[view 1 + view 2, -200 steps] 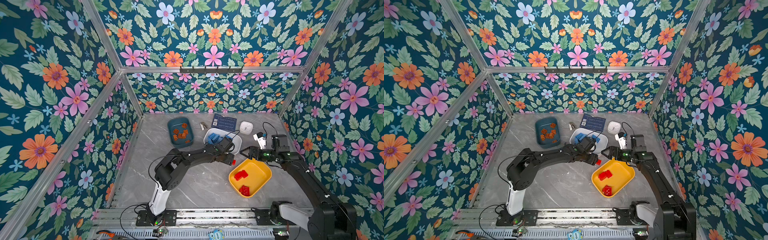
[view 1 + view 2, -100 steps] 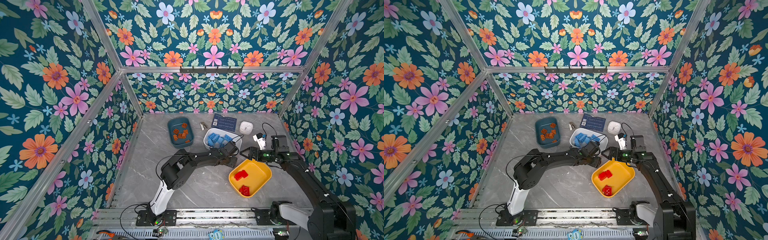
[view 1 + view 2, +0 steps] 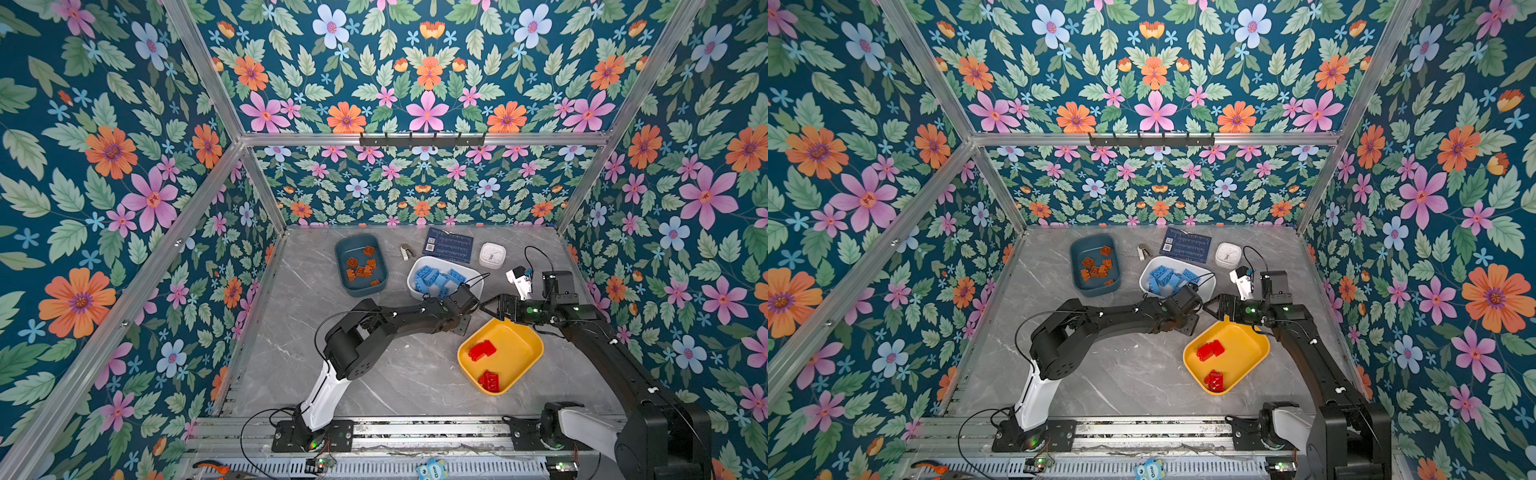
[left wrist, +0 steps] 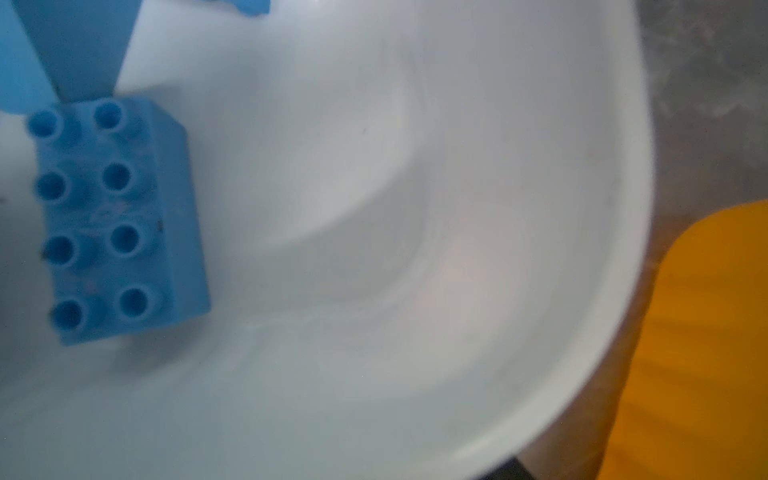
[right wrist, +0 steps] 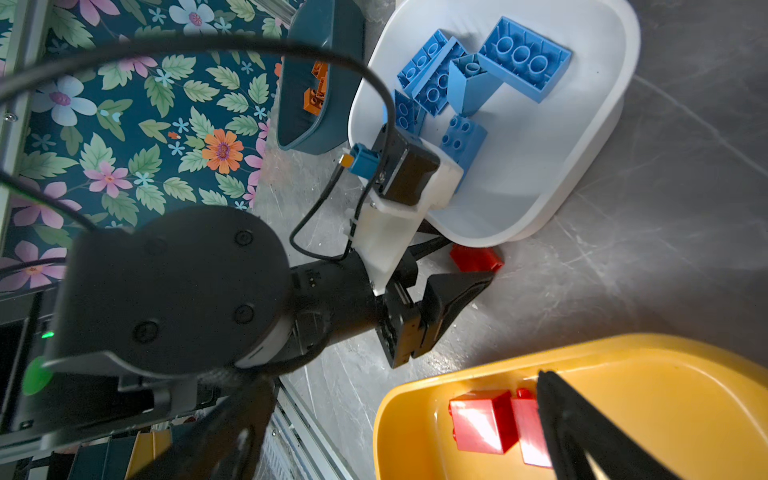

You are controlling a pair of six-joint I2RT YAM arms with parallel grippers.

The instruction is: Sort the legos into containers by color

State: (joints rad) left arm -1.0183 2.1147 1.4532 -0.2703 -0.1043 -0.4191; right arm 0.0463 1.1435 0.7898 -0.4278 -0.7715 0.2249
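Note:
A loose red brick lies on the table against the white tub's front wall. My left gripper is down at this brick with a finger on each side, still open. In both top views the brick is hidden under that gripper. Blue bricks fill the white tub, and several show in the left wrist view. Orange-brown bricks sit in the teal tub. Red bricks lie in the yellow tub. My right gripper hangs open and empty over the yellow tub's far corner.
A white clock, a dark blue card and a small metal clip lie along the back. The two grippers are close together between the white and yellow tubs. Flowered walls enclose the table on three sides.
My left gripper has slid from the white tub's edge forward and down over the loose red brick, hiding it from above, and its jaws have narrowed. The right arm has stayed still.

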